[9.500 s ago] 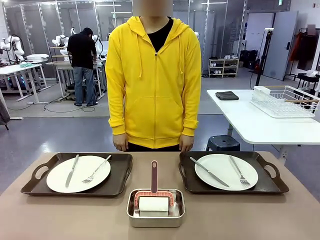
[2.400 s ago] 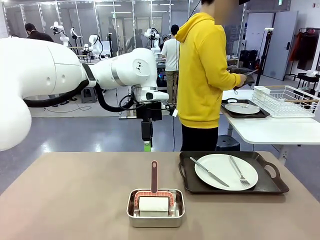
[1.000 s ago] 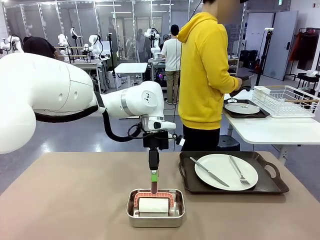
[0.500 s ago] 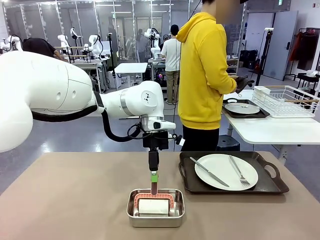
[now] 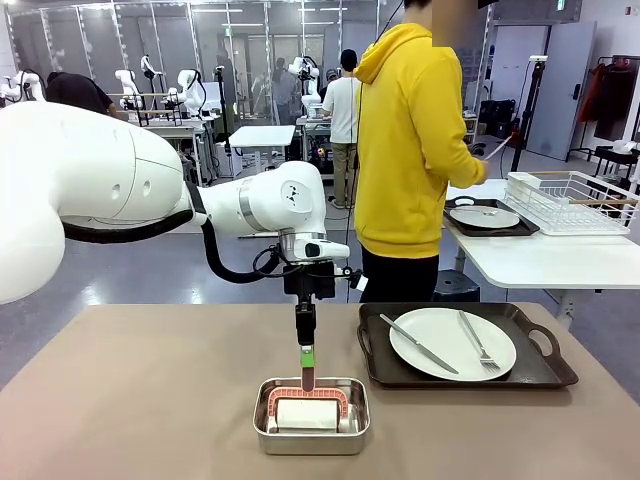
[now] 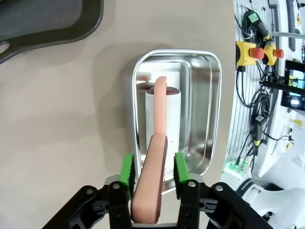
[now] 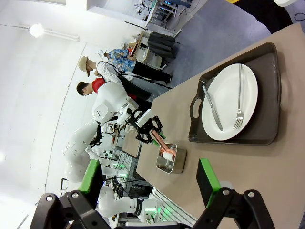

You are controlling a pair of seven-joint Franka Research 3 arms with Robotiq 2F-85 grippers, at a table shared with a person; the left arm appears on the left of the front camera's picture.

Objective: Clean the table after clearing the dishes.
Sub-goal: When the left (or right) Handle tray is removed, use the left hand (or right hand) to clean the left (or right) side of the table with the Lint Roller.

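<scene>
The fingers [image 5: 307, 352] of the left gripper [image 5: 307, 360] point down at a slant over the top of a pink-brown handle [image 5: 308, 377]. The handle stands up from a white roller [image 5: 305, 412] that lies in a small steel pan [image 5: 311, 438]. The pan sits on the brown table [image 5: 150, 400], in the middle, close to the robot's edge. On the right side, by the far edge, is a dark tray [image 5: 375, 355] with a white plate [image 5: 450, 335], a knife [image 5: 418, 343] and a fork [image 5: 476, 340] on it. A person [image 5: 405, 150] in a yellow top stands at a white table [image 5: 520, 260] farther off. There a second tray [image 5: 460, 228] holds a second plate [image 5: 484, 216] beside a wire rack [image 5: 570, 205].

From the left wrist, the green pads [image 6: 127, 169] sit one on each side of the handle [image 6: 155, 181], very close to it. I cannot tell if they are squeezing it. The roller [image 6: 174, 124] lies along the inside of the pan [image 6: 205, 119].

From the right wrist, the right gripper [image 7: 148, 183] has its fingers [image 7: 90, 181] spread wide with nothing between them. It is over the table [image 7: 267, 181], well apart from the tray [image 7: 269, 95] with its plate [image 7: 228, 90], and from the pan [image 7: 170, 161].
</scene>
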